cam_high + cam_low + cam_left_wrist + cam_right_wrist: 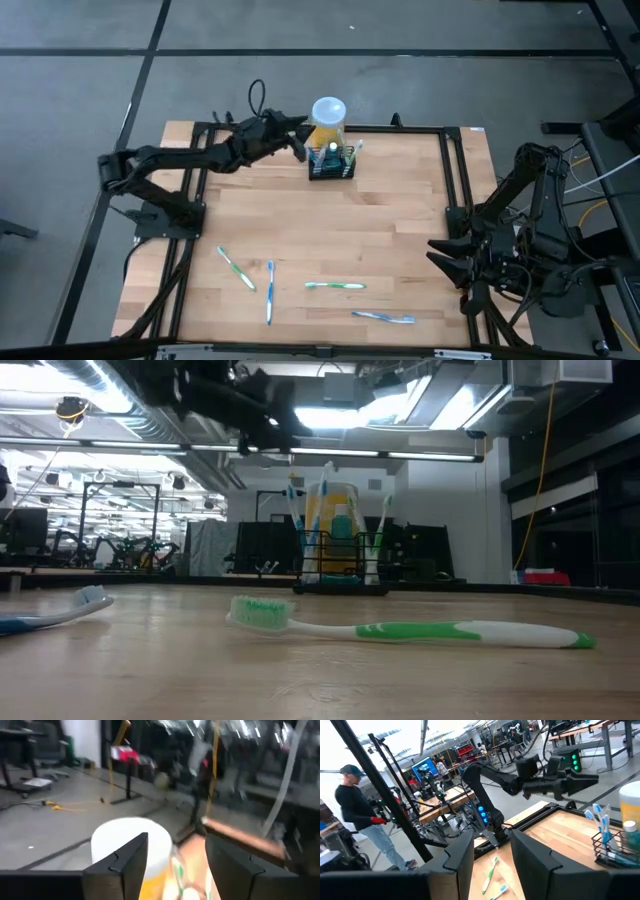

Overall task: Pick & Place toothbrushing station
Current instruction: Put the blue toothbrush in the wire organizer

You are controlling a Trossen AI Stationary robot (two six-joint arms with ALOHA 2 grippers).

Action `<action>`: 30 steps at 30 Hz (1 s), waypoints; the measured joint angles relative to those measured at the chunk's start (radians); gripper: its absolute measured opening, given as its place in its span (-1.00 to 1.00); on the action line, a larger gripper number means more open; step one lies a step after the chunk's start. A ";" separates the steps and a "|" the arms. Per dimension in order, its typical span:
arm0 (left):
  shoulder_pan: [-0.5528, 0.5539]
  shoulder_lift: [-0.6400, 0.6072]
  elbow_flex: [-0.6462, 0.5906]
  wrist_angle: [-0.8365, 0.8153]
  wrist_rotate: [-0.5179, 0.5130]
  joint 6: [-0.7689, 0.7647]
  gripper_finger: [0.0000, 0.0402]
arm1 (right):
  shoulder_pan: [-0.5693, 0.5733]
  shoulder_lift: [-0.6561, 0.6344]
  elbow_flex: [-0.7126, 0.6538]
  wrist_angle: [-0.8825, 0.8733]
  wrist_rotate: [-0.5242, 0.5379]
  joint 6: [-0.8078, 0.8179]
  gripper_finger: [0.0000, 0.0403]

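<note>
The black wire-mesh holder (332,162) stands on its base at the table's far edge, near the middle, with toothbrushes upright in it; it also shows in the low view (340,560) and in the right wrist view (615,847). A yellow cylinder with a white round top (328,113) stands just behind it. My left gripper (298,143) hangs open in the air just left of the holder, above its height; in its wrist view (175,842) the white top (125,837) shows beyond the fingers. My right gripper (447,257) waits open at the table's right edge.
Several toothbrushes lie flat on the near half of the table: a green one (237,268), a blue one (270,290), a green one (335,286) and a blue one (385,317). A black frame (450,170) runs round the table. A person (357,815) stands beyond the table's left side.
</note>
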 joint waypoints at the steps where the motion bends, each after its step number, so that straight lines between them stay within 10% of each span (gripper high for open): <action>1: 0.000 -0.037 0.008 -0.085 0.024 0.015 -0.06 | 0.004 0.000 0.000 0.008 0.000 -0.002 -0.35; 8: -0.153 -0.282 0.019 -0.775 0.042 -0.133 -0.20 | 0.011 0.018 0.000 0.010 0.008 -0.022 -0.35; 13: -0.429 -0.346 0.019 -1.174 -0.107 -0.682 -0.27 | 0.008 0.019 0.000 0.011 0.016 -0.022 -0.35; 21: -0.842 -0.240 0.019 -1.294 -0.147 -1.422 -0.30 | 0.008 0.020 0.000 0.025 0.034 -0.021 -0.35; 30: -1.009 -0.003 0.019 -1.072 -0.075 -1.726 -0.21 | 0.008 0.020 0.000 0.029 0.016 -0.021 -0.35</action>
